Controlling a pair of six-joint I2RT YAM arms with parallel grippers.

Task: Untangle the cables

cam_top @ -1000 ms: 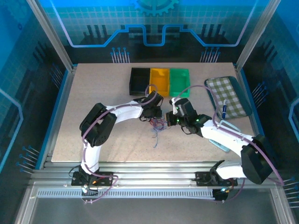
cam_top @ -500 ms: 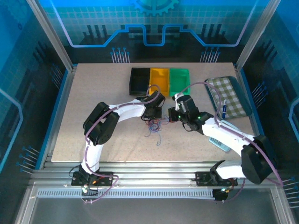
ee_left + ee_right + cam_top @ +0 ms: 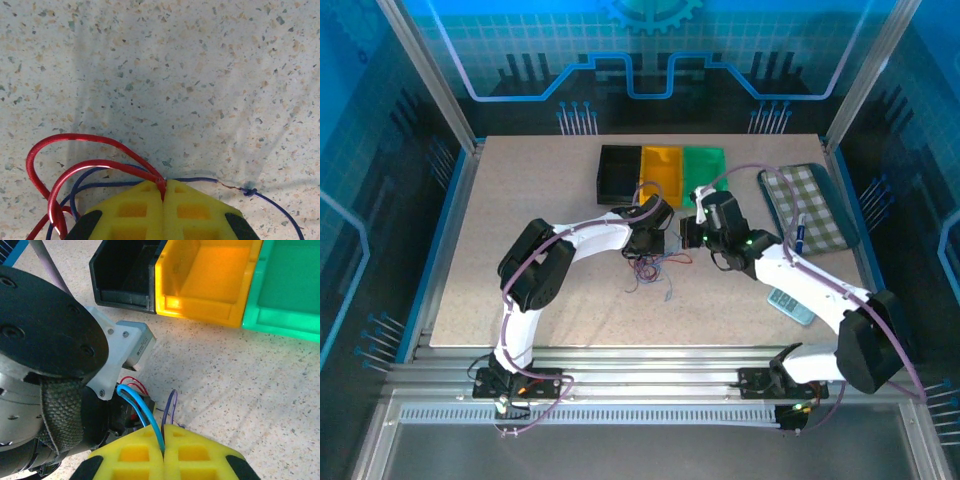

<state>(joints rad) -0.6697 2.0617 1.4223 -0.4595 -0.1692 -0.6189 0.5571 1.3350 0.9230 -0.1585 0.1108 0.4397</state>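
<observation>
The cables (image 3: 656,267) are a small tangle of thin red, blue-purple and dark wires on the table between the two grippers. My left gripper (image 3: 649,251) sits at the tangle's left. In its wrist view the left gripper (image 3: 164,188) is shut on a red cable (image 3: 75,139) that loops out to the left, while a blue-purple wire (image 3: 200,179) with a small knot runs behind the yellow fingertips. My right gripper (image 3: 686,239) is at the tangle's right. In its own view the right gripper (image 3: 163,440) is shut on a light blue cable (image 3: 142,410) and a purple loop (image 3: 171,402).
A black bin (image 3: 618,172), a yellow bin (image 3: 662,170) and a green bin (image 3: 704,166) stand in a row just behind the grippers. A checked pouch (image 3: 807,205) lies at the right. A small flat device (image 3: 790,305) lies under the right arm.
The left gripper has closed on the red cable. The right gripper has moved up and back with its wires, and the loose strands on the table have shifted right.
</observation>
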